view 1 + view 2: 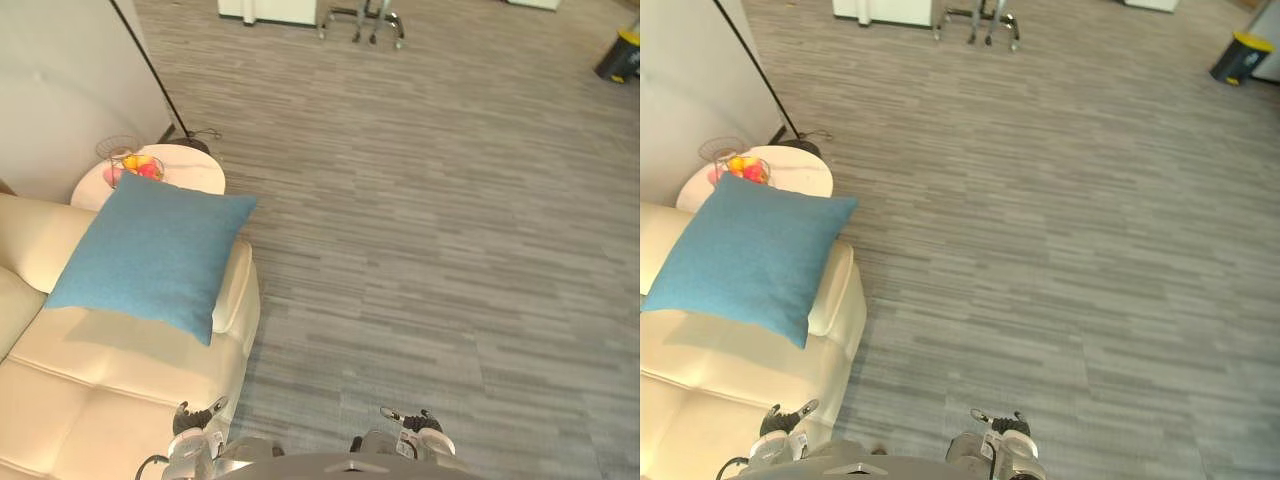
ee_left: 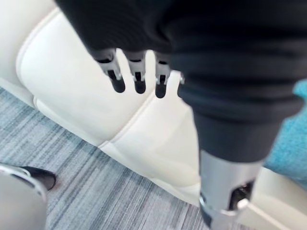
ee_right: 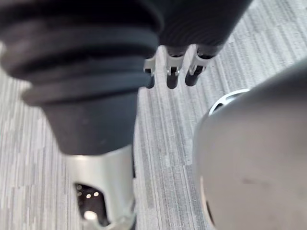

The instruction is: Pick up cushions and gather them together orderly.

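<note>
left hand [image 2: 139, 80] and right hand [image 3: 172, 76] hang slack, empty; square blue cushion [image 1: 150, 255] lies on cream sofa [image 1: 100, 400].

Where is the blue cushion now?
In the left eye view, the blue cushion lies on the cream sofa at the robot's left, beside the round side table.

Lounge corner of an office, by the look of it: a cream leather sofa [image 1: 120, 380] at lower left with a blue cushion [image 1: 150, 255] on it, a small round surface [image 1: 190, 175] carrying a fruit bowl [image 1: 135, 168], grey carpet tiles [image 1: 420, 220] everywhere, and a wheeled chair base [image 1: 362, 22] at the top edge.
</note>
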### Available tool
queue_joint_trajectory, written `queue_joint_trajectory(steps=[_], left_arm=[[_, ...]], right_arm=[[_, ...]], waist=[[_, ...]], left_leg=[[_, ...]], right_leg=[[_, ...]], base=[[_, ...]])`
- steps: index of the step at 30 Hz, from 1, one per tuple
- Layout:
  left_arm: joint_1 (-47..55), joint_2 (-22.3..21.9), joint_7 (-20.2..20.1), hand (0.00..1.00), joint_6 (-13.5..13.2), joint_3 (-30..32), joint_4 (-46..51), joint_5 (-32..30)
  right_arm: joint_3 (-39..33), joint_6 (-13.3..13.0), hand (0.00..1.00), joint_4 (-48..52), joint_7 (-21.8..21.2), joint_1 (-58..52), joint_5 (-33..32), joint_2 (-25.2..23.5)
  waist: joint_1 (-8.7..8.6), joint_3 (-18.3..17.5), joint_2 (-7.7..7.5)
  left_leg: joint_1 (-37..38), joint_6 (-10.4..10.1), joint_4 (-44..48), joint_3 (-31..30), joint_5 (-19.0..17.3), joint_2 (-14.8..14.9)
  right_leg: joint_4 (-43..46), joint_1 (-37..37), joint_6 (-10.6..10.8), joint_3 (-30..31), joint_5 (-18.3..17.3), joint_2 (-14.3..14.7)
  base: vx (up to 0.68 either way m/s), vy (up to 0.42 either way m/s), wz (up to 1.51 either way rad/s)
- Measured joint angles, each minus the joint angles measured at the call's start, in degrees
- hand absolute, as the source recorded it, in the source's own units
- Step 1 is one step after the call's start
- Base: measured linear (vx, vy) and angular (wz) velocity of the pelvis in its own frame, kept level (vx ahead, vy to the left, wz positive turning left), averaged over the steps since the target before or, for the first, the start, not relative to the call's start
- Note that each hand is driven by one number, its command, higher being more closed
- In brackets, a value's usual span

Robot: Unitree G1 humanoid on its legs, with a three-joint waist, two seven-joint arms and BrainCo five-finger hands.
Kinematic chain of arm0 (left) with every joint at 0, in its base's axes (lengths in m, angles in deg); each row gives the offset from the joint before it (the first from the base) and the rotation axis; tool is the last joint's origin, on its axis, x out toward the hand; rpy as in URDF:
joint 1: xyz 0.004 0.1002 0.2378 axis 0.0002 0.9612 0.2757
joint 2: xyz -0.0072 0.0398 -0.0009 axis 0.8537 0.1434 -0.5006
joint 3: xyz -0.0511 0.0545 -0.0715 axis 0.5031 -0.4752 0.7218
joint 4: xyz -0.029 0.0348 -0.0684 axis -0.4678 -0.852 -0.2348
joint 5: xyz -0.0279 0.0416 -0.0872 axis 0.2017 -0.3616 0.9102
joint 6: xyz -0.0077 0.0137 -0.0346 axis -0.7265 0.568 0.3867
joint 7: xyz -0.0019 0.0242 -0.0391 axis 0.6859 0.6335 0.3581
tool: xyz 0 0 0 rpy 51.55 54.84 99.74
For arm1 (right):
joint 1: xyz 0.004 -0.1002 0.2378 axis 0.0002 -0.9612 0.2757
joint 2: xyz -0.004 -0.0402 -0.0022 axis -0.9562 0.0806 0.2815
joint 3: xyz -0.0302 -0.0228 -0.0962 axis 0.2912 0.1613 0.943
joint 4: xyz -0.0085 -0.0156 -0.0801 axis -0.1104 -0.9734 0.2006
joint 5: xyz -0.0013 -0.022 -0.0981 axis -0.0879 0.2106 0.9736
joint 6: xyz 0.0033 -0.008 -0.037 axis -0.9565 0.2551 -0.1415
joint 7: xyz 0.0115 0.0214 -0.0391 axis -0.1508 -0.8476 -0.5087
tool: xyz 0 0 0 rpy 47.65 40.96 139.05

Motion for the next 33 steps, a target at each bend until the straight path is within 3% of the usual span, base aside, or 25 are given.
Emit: queue_joint_trajectory(steps=[2, 4, 5, 6, 7, 9, 11, 13, 14, 16, 18, 21, 22, 23, 24, 28, 31, 33], left_arm=[[-0.12, -0.54, -0.01, 0.00, 0.00, 0.95, 0.04, 0.00], [-0.09, -1.06, 0.01, 0.00, 0.00, 2.10, 0.04, 0.05], [-0.09, -1.36, 0.00, 0.00, -0.07, 3.18, 0.18, 0.39], [0.27, -1.56, 0.01, 0.00, -0.11, 4.72, 0.21, 0.39], [0.31, -1.87, 0.01, 0.00, -0.10, 5.10, 0.14, 0.38], [1.18, -3.83, -0.02, 0.00, -0.16, 5.67, 0.05, 0.43], [1.15, -4.36, -0.24, 0.00, -0.31, 5.48, 0.39, 0.63], [0.95, -4.41, -1.15, 0.00, -0.30, 5.85, 0.50, 0.71], [0.97, -4.39, -1.26, 0.00, -0.30, 5.83, 0.58, 0.73], [1.09, -4.08, -2.08, 0.00, -0.48, 5.14, 0.74, 1.01], [1.04, -3.55, -2.56, 0.00, -0.50, 4.03, 0.57, 1.39], [-0.16, -2.53, -3.38, 0.00, -0.34, 1.73, -1.45, 1.27], [-0.51, -2.44, -3.45, 0.00, -0.16, 1.31, -1.83, 1.07], [-0.83, -1.22, -3.79, 0.00, -0.08, 0.37, -1.99, 0.79], [-0.83, -0.64, -4.05, 0.00, -0.06, 0.05, -2.09, 0.83], [-1.10, 0.27, -5.07, 0.00, -0.02, -0.40, -3.39, 0.83], [-1.10, 0.33, -5.72, 0.00, -0.10, -0.44, -4.67, 0.89], [-1.15, 0.76, -5.87, 0.00, -0.11, -0.54, -4.79, 0.97]], right_arm=[[-0.56, -0.05, 0.00, 0.04, -0.01, -0.08, -0.20, 0.06], [-1.49, -0.14, 0.00, 0.06, 0.04, -0.25, -0.25, -0.24], [-1.73, -0.12, 0.00, 0.21, 0.05, -0.48, -0.33, -0.47], [-1.82, -0.34, 0.00, 0.32, 0.08, -0.75, -0.59, -0.81], [-1.82, -0.34, 0.00, 0.33, 0.01, -0.77, -0.62, -0.83], [-1.85, -0.40, 0.00, 0.85, 0.09, -0.95, -0.49, 0.28], [-2.16, -0.56, 0.00, 1.82, 0.08, -1.32, -0.46, 0.38], [-2.48, -0.59, 0.00, 2.58, 0.09, -2.12, -0.39, 0.39], [-2.80, -0.58, 0.00, 2.50, 0.10, -2.16, -0.39, 0.39], [-4.07, -0.45, 0.00, 1.68, 0.12, -2.72, -0.47, 0.20], [-4.19, -0.29, 0.00, 1.11, 0.09, -2.51, -0.53, 0.24], [-5.29, -0.21, 0.00, 0.16, 0.02, -2.03, -0.62, 0.27], [-5.59, -0.06, 0.00, 0.10, 0.02, -1.94, -0.62, 0.27], [-5.57, 0.50, 0.00, -0.08, -0.01, -1.86, -0.59, 0.08], [-5.53, 0.54, 0.00, -0.09, -0.02, -1.86, -0.59, -0.21], [-5.32, 0.67, 0.00, -0.99, -0.33, -1.77, -0.38, -0.39], [-3.09, 0.47, 0.00, -0.26, -0.52, -1.59, -0.08, -0.24], [-2.88, 0.24, 0.00, 0.63, -0.80, -1.62, -0.09, 0.03]], waist=[[-0.95, 0.13, 0.30], [-1.01, 0.20, 0.22], [-0.96, 0.30, -0.09], [-0.87, 0.72, -0.68], [-0.91, 0.43, -0.66], [-0.71, -0.68, 2.54], [-0.85, -0.57, 2.36], [-1.15, -0.78, 2.99], [-1.08, -0.74, 3.02], [-0.67, -0.69, 3.06], [-0.90, -0.74, 3.00], [-1.60, -1.00, 3.11], [-1.54, -1.11, 3.30], [-0.82, -0.89, 1.88], [-0.84, -0.93, 1.45], [-1.08, -0.91, 0.60], [-1.79, -0.85, 0.53], [-2.22, -0.36, 0.14]], left_leg=[[0.32, -1.61, -0.05, -5.25, -1.05, 1.98], [0.79, -2.91, 0.23, -8.25, -2.17, 2.91], [1.21, -3.90, 1.01, -10.27, -3.51, 3.08], [2.03, -5.28, 2.74, -12.65, -5.92, 3.20], [2.56, -6.26, 3.65, -13.90, -7.24, 3.93], [3.38, -7.54, 3.85, -15.43, -7.50, 7.09], [1.67, -8.60, 7.39, -15.32, -5.66, 7.75], [-6.05, -11.01, 21.02, -13.91, -3.46, 9.32], [-7.25, -11.17, 23.03, -12.47, -2.57, 10.10], [-8.91, -10.05, 26.21, -3.09, -0.98, 14.11], [-8.71, -9.84, 20.09, 3.84, -1.26, 14.68], [-7.53, -9.94, 6.90, 12.26, 0.96, 12.90], [-7.05, -9.49, 4.57, 12.87, 1.57, 12.36], [-6.17, -9.02, 0.48, 13.22, 4.40, 10.29], [-5.86, -8.41, -0.88, 12.92, 5.09, 9.42], [-3.72, -7.92, -1.97, 12.06, 5.37, 7.32], [-1.21, -6.29, -5.50, 10.52, 5.45, 5.81], [-0.73, -5.59, -5.05, 8.84, 4.88, 5.53]], right_leg=[[-20.69, -2.07, -0.46, 8.03, 3.62, 5.20], [-30.21, -2.26, 0.06, 15.00, 8.98, 7.09], [-33.90, -1.79, 0.91, 18.50, 12.11, 7.17], [-33.26, -1.19, 1.62, 19.55, 16.18, 6.37], [-30.71, -1.14, 1.48, 18.47, 17.88, 6.91], [-25.08, -1.53, -0.48, 14.25, 12.22, 8.45], [-22.83, -1.05, -1.73, 11.52, 9.53, 7.79], [-22.80, 1.63, -2.89, 5.96, 8.02, 6.94], [-23.02, 2.50, -3.18, 5.05, 7.85, 6.95], [-26.52, 7.40, -3.95, 0.33, 7.59, 7.01], [-29.77, 9.37, -4.03, -2.70, 8.57, 6.48], [-33.59, 9.92, -2.77, -6.85, 10.83, 5.52], [-34.49, 10.17, -2.65, -7.54, 11.46, 5.21], [-37.54, 10.95, -2.32, -8.43, 13.40, 4.23], [-38.91, 11.45, -2.21, -8.56, 14.11, 4.06], [-39.60, 14.15, -1.91, -9.16, 14.67, 2.65], [-26.62, 10.30, 0.02, -9.71, 11.91, -1.48], [-14.73, 6.32, -0.41, -8.33, 12.16, -4.55]], base=[[0.32, -0.248, 1.03], [0.22, -0.248, 0.90], [0.29, -0.409, 1.10], [0.28, -0.443, 0.99], [0.26, -0.449, 0.84], [0.27, -0.380, 0.72], [0.23, -0.323, 0.86], [0.18, -0.304, 1.01], [0.16, -0.231, 0.92], [0.15, -0.167, 0.87], [0.10, -0.067, 0.77], [0.08, 0.034, 0.86], [0.08, 0.102, 0.76], [0.06, 0.092, 0.50], [0.09, 0.142, 0.47], [0.03, 0.090, 0.11], [-0.02, 0.092, 0.20], [-0.07, 0.069, 0.57]])
